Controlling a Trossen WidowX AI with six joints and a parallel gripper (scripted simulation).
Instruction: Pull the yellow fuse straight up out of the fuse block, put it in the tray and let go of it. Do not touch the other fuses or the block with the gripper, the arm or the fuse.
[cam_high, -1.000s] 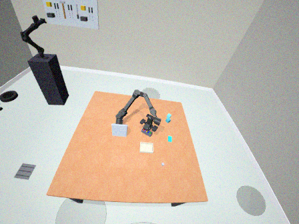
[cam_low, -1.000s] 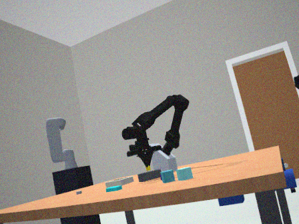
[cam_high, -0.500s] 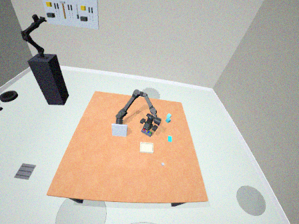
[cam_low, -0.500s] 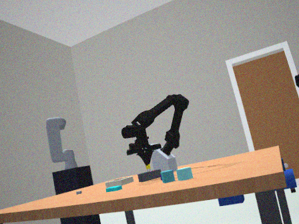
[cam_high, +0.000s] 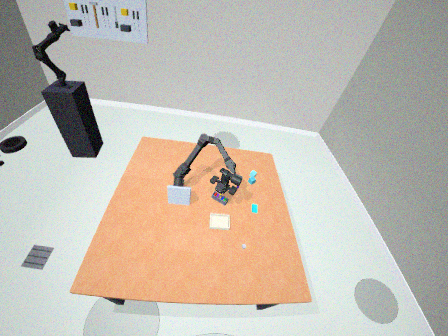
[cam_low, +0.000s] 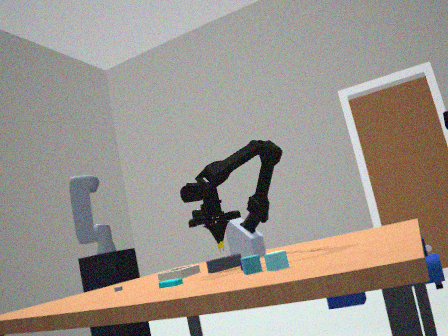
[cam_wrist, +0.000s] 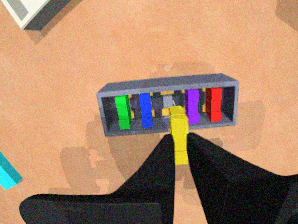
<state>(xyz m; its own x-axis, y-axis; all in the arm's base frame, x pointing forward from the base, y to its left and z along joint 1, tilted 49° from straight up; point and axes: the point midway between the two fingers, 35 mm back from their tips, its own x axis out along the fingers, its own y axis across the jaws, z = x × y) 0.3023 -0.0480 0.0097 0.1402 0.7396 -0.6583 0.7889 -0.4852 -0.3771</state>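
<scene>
My gripper (cam_wrist: 179, 140) (cam_low: 220, 242) is shut on the yellow fuse (cam_wrist: 179, 131) (cam_low: 220, 246). The fuse is above the fuse block (cam_wrist: 165, 84) (cam_low: 223, 263), with a gap below it in the exterior view. The middle slot of the block shows empty in the wrist view. The green fuse (cam_wrist: 123, 112), blue fuse (cam_wrist: 145, 110), purple fuse (cam_wrist: 192, 106) and red fuse (cam_wrist: 214, 104) stand in the block. The tray (cam_high: 220, 228) (cam_low: 179, 273) lies on the table a little way from the block; its corner shows at the wrist view's top left.
A pale upright panel (cam_high: 179, 195) (cam_low: 245, 239) stands near the arm's base. A cyan flat block (cam_high: 254, 208) (cam_low: 170, 283) lies to one side of the tray. Teal blocks (cam_high: 252, 177) (cam_low: 276, 261) stand beyond the fuse block. A small grey piece (cam_high: 244, 246) (cam_low: 118, 288) lies past the tray.
</scene>
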